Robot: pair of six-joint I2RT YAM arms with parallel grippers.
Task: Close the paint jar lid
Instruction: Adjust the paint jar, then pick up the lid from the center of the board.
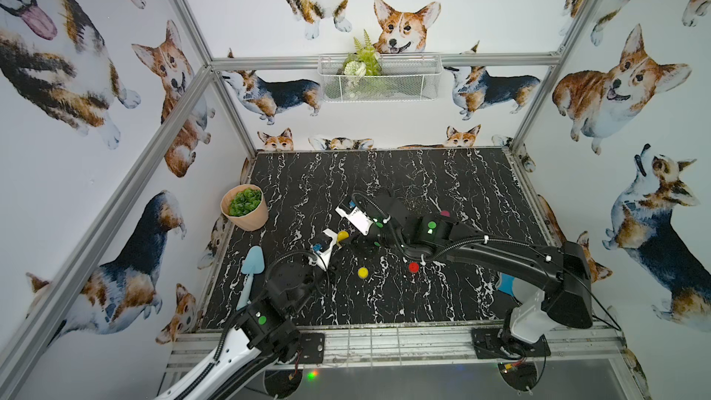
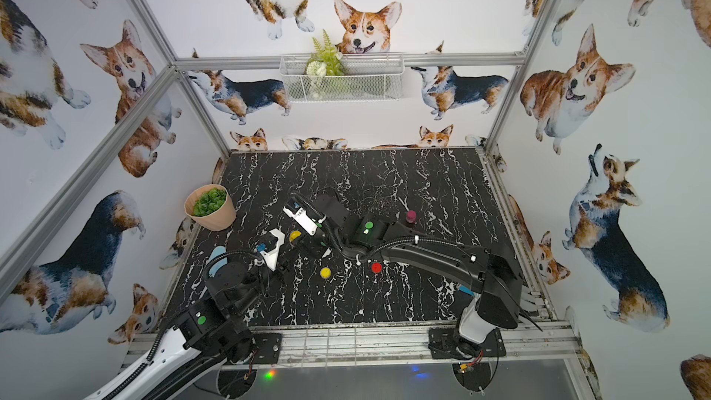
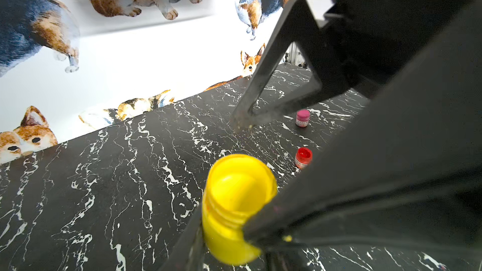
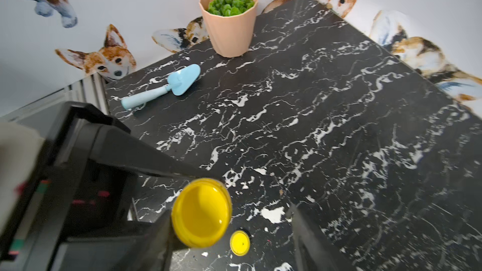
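My left gripper is shut on a small yellow paint jar and holds it just above the black marble table. The jar's mouth is open and its threads show. In both top views the jar hangs between the two arms. My right gripper hovers right above it, open and empty, with one finger beside the jar. A round yellow lid lies flat on the table below, a little nearer the front.
An open red paint jar and a closed magenta one stand to the right under my right arm. A peach pot with a green plant and a light blue trowel sit along the left edge.
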